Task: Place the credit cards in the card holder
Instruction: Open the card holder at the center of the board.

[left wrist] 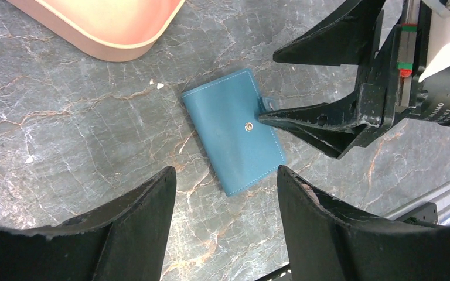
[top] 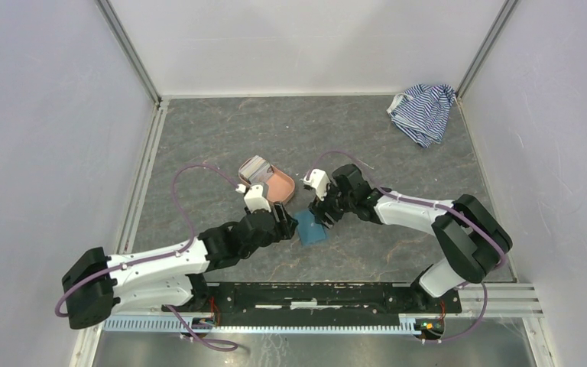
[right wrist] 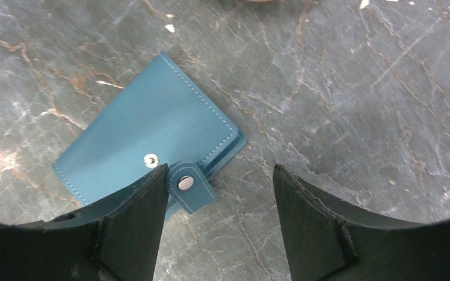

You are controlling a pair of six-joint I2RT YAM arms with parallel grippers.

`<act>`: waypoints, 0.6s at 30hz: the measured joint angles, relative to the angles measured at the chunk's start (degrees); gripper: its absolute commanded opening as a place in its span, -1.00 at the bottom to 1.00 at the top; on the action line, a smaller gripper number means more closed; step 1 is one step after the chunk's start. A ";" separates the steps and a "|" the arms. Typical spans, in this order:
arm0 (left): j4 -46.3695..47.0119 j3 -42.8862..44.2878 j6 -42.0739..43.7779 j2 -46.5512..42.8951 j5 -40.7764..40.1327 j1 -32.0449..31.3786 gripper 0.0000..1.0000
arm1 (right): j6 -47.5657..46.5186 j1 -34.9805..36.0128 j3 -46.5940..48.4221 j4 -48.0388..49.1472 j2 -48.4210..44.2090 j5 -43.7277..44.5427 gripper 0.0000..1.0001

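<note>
The card holder (top: 311,228) (left wrist: 234,137) (right wrist: 146,134) lies folded flat on the grey marble-patterned table, its snap tab (right wrist: 191,185) undone and sticking out past the edge. My right gripper (top: 322,217) (right wrist: 220,170) is open just above it; one fingertip (left wrist: 262,119) rests by the tab, and the tab sits between the fingers. My left gripper (top: 287,222) (left wrist: 225,172) is open and empty, hovering at the holder's left edge without touching it. The whitish-grey credit cards (top: 255,170) sit at the far end of the salmon-pink tray (top: 281,187).
The pink tray's rim (left wrist: 111,50) is close behind the card holder. A blue-and-white striped cloth (top: 423,112) lies crumpled in the far right corner. White walls with metal rails enclose the table on three sides.
</note>
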 measured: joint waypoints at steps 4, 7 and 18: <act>0.85 0.00 -0.09 2.10 0.15 0.00 0.42 | -0.46 0.07 -0.26 -0.48 -0.76 3.26 0.34; 0.94 0.35 -0.09 4.15 0.22 0.00 0.42 | -0.72 -0.15 -1.18 -0.52 -2.95 4.87 0.24; -2.27 13.25 -1.01 19.34 -0.09 -1.46 0.46 | 1.16 -6.75 -1.68 -0.92 -2.78 0.07 -0.03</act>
